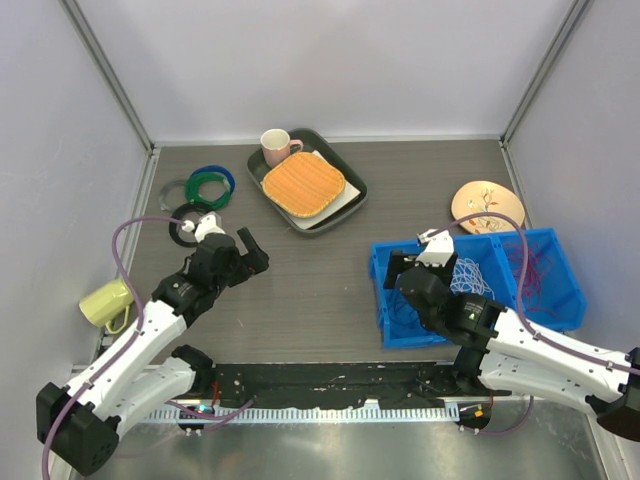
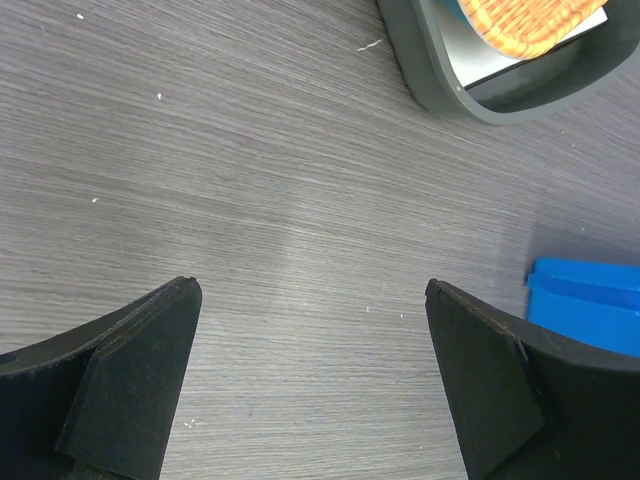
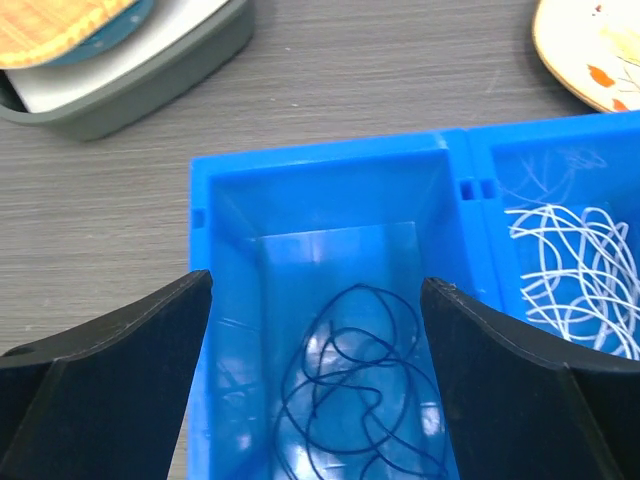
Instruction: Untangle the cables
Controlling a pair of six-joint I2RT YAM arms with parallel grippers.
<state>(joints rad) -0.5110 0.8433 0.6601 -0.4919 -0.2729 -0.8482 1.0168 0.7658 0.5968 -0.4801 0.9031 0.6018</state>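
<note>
1. We saw the blue bin (image 1: 548, 232) standing on the right half of the bench, close to the right edge and nearer the near edge than the far one.
2. The cables lay sorted inside it: a dark blue cable (image 3: 350, 400) looped in the left compartment, a tangle of white cables (image 3: 570, 260) in the middle one, and red cables (image 1: 545, 270) in the right one.
3. The right gripper (image 3: 315, 285) hung over the left compartment of the bin, above the dark blue loops. Its jaws stood wide apart with nothing between them, and we could not tell whether the fingers touched the bin.
4. The left gripper (image 2: 310, 290) was over bare tabletop in the left half of the bench, well apart from the bin. Its jaws were also spread wide and held nothing.
5. A dark grey tray (image 1: 355, 190) sat near the middle of the far edge, carrying an orange woven mat (image 1: 303, 183) and a pink mug (image 1: 275, 147).
6. Green (image 1: 200, 190), blue (image 1: 226, 176) and black (image 1: 180, 228) ring coils lay near the left edge towards the far side, overlapping one another.
7. A yellow-green mug (image 1: 105, 303) lay on its side against the left edge, nearer to us.
8. A small patterned plate (image 1: 485, 205) rested just beyond the bin, close to the right edge.
</note>
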